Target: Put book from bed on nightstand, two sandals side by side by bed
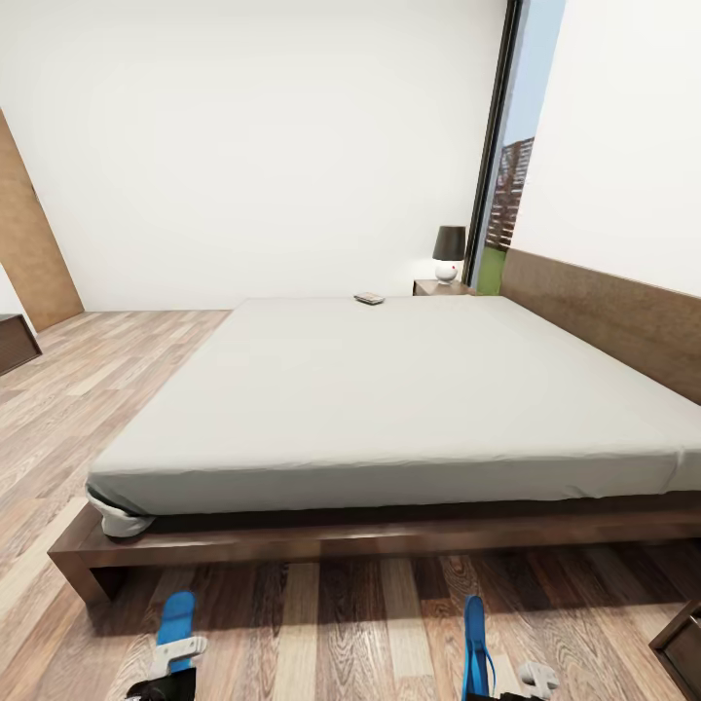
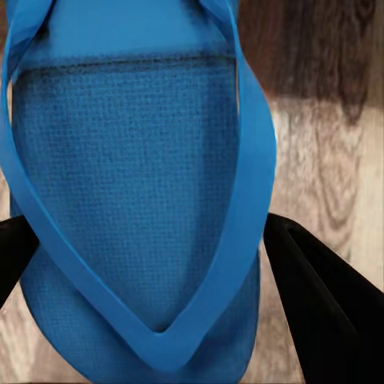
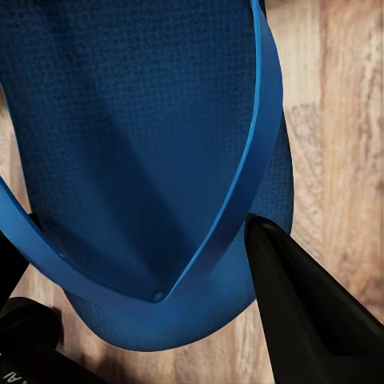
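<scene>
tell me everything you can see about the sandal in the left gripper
The left sandal is a bright blue flip-flop: a flat sole with a finely textured footbed and smooth blue straps meeting in a V at the toe post. It sits between the left gripper's black fingers, above the wooden floor, short of the bed.
</scene>
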You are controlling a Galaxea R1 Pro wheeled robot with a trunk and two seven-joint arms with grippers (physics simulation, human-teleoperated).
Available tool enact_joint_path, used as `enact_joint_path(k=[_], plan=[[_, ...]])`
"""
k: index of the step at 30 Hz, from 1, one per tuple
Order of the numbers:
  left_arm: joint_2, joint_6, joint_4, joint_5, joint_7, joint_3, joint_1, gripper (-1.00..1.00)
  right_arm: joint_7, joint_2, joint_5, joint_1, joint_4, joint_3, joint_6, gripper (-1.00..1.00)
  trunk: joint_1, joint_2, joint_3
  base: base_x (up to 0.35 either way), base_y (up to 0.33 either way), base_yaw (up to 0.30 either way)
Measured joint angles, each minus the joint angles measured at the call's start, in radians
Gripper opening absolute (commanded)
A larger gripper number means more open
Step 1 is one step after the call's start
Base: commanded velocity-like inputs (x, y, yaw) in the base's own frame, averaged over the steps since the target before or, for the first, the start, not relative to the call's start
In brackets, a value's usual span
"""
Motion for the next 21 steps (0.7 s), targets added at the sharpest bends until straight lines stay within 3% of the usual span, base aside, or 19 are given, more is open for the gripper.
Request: enact_joint_path(k=[6,11,21], plan=[[0.006,0.011,-0.018,-0.002,0.046,0.0,-0.026,-1.0,0.0,0.0,0.0,0.0,0.0,0.0,0.0,-1.0,0.0,0.0,0.0,0.0,0.0,0.0],[0.006,0.056,-0.024,-0.027,0.137,-0.001,-0.067,-1.0,0.0,-0.001,0.0,0.0,0.0,0.0,0.0,-1.0,0.0,0.0,0.0,0.0,0.0,0.0],[0.007,0.062,-0.014,-0.032,0.153,-0.004,-0.073,-1.0,0.0,-0.002,0.0,0.0,-0.001,0.0,0.0,-1.0,0.0,0.0,0.0,0.0,0.0,0.0]])
